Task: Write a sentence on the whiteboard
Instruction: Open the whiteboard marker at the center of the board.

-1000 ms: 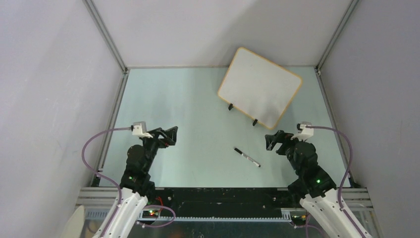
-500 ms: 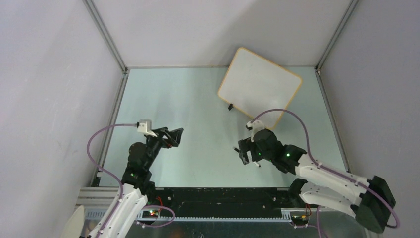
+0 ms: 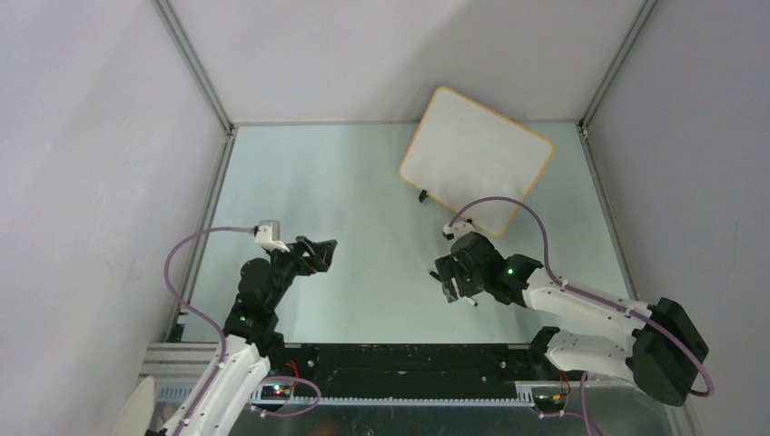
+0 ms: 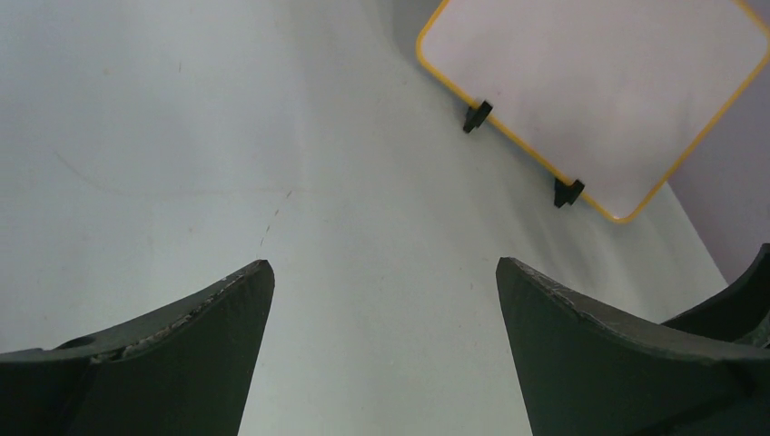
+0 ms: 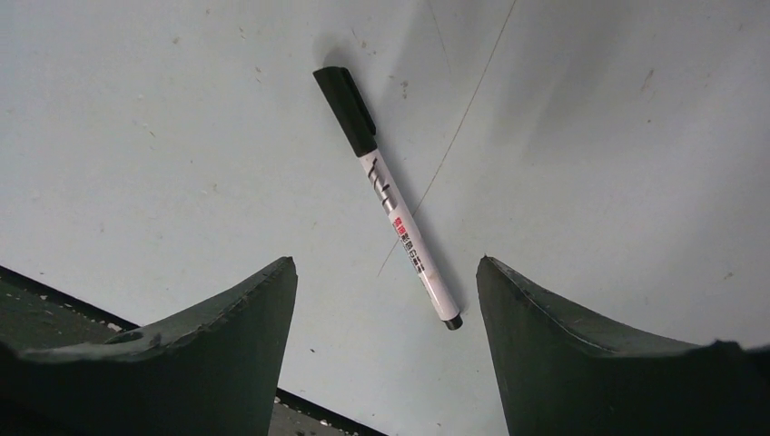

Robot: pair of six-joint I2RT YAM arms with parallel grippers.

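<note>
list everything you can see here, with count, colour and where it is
whiteboard: one, white with orange rim, propped at the table's far right, no writing showing
stand feet: two, black, on the whiteboard's lower edge
marker: one, white barrel with black cap, lying flat on the table below the right gripper
table: one, pale green
walls: three, pale grey, around the table
cables: two, purple, one looping from each arm
left gripper: one, black fingers open, near left, holding nothing
right gripper: one, black fingers open either side of the marker, not gripping it
</note>
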